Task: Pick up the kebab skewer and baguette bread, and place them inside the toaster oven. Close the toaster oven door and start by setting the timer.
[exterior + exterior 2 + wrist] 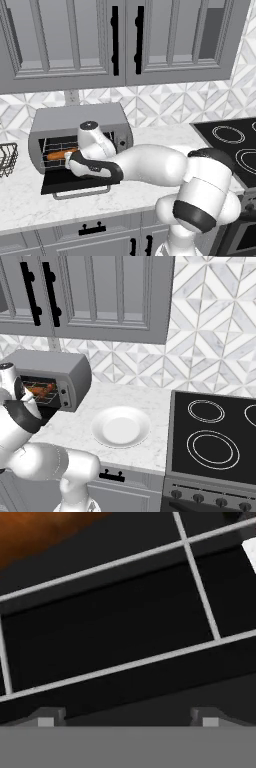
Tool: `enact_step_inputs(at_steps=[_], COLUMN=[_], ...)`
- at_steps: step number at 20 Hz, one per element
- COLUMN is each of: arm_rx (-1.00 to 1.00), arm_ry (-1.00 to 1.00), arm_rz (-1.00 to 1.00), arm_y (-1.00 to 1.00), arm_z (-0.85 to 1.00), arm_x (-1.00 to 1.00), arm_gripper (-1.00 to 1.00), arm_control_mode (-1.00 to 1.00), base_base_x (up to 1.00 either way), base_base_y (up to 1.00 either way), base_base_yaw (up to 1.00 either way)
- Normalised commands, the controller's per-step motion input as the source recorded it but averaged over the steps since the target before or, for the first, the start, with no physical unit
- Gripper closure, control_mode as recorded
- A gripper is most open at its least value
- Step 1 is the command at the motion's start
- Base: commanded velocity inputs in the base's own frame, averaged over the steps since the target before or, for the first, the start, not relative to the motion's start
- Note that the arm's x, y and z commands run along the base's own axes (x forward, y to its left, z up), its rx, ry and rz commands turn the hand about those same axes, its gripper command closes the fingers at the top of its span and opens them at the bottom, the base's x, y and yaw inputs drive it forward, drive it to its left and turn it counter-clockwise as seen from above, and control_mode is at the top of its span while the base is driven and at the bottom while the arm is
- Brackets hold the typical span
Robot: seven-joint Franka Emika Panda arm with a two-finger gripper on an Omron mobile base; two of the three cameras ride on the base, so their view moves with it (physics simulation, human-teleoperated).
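Observation:
The toaster oven (80,120) stands on the counter at the left, and its door (75,183) hangs open and flat in front. The orange-brown baguette bread (62,154) lies on the wire rack (150,659) inside. In the right base view, dark red chunks that look like the kebab skewer (49,387) sit on the rack beside the loaf (37,390). My hand reaches into the oven mouth, just right of the baguette. In the hand view my gripper (128,719) is open over the rack with nothing between its fingertips (47,717). The baguette (40,532) lies above and to the left, apart from them.
A white plate (121,427) sits on the counter right of the oven. The black stovetop (215,436) lies further right. A wire basket (6,159) stands at the far left edge. Grey wall cabinets (120,40) hang above the oven.

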Motion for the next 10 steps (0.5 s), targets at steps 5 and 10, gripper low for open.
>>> enact_step_inputs(at_steps=[5,10], arm_rx=[-0.08,-0.07], arm_ry=[0.0,0.0], arm_rz=[-0.03,-0.02], arm_y=[0.15,0.0], arm_z=[-0.44,-0.12], arm_x=[0.59,0.58], arm_gripper=[-1.0,-1.0], arm_control_mode=[-1.0,-1.0], base_base_x=[0.0,0.0], base_base_y=[0.0,0.0], base_base_yaw=[0.0,0.0])
